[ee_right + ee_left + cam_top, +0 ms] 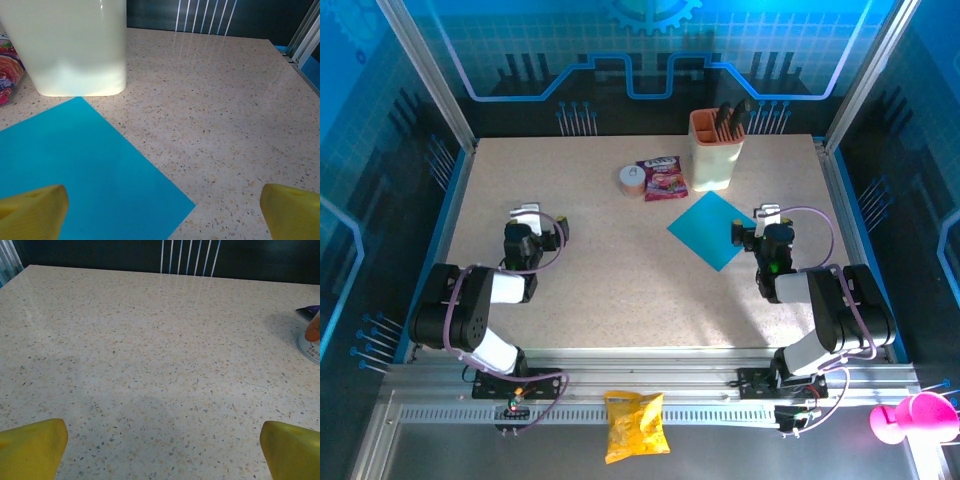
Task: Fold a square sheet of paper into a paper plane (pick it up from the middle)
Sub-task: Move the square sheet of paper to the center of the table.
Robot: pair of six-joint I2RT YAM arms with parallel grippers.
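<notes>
Nearest of all, on the metal rail [440,412] in front of the arm bases, a yellow crinkled snack bag [636,425] lies between the two mounts. A pink plastic object [912,418] sits at the near right corner.

Farther in, on the speckled table [610,290], both arms are folded low with their wrists pointing to the far side. On the left, the left gripper [527,213] hangs over bare tabletop with its jaws spread wide and nothing between them. In its wrist view the yellow fingers [31,447] stand at the two lower corners, with speckled surface between. On the right, the right gripper [767,214] is likewise spread wide and holds nothing.

The square sheet of paper [712,230], bright cyan-blue, lies flat and unfolded right of the table's middle, turned like a diamond. Its right corner reaches beneath the right gripper's spread jaws. From the right wrist, one yellow finger [31,210] hangs over the sheet and the other over bare table; whether either touches down I cannot tell.

Beyond, the sheet's far corner comes just beside the base of a beige holder cup [716,152] with dark handles [730,118] standing in it. Left of the cup lies a pink-red snack packet [662,178], and just left of that a small round can [632,179].
</notes>
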